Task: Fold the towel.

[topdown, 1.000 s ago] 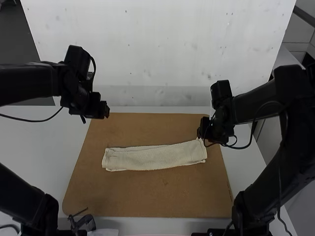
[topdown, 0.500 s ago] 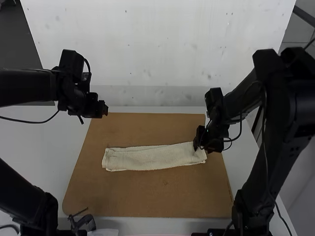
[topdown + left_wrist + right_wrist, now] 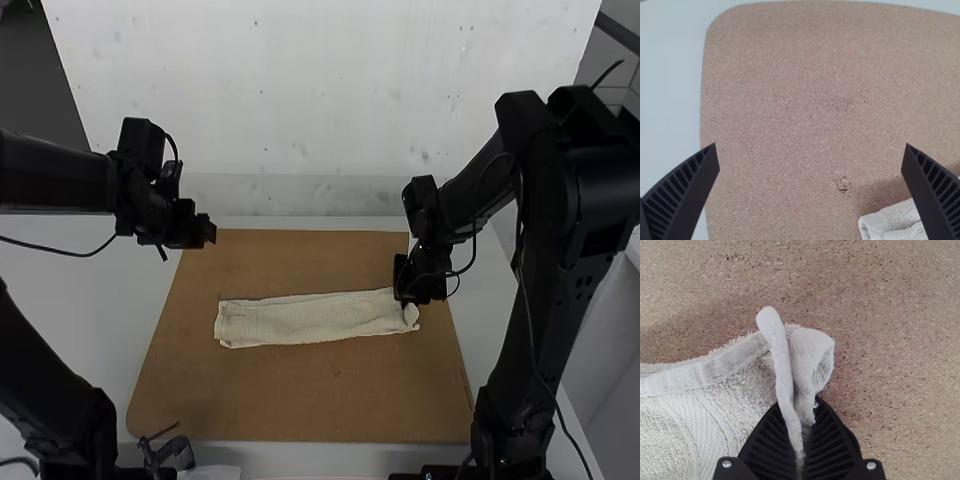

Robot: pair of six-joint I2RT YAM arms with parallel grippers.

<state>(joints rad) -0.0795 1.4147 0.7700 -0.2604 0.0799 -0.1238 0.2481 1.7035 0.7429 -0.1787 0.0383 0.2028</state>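
Cream terry towel [image 3: 310,318], long strip — R gripper [image 3: 797,407] pinching one end, prob to fold it inward; L gripper [image 3: 811,145] wide open, off it 4 room.

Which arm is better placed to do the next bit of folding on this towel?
Probably the right. Its gripper has the towel's end pinched between its fingers, while the left gripper is open over the board, off the towel.
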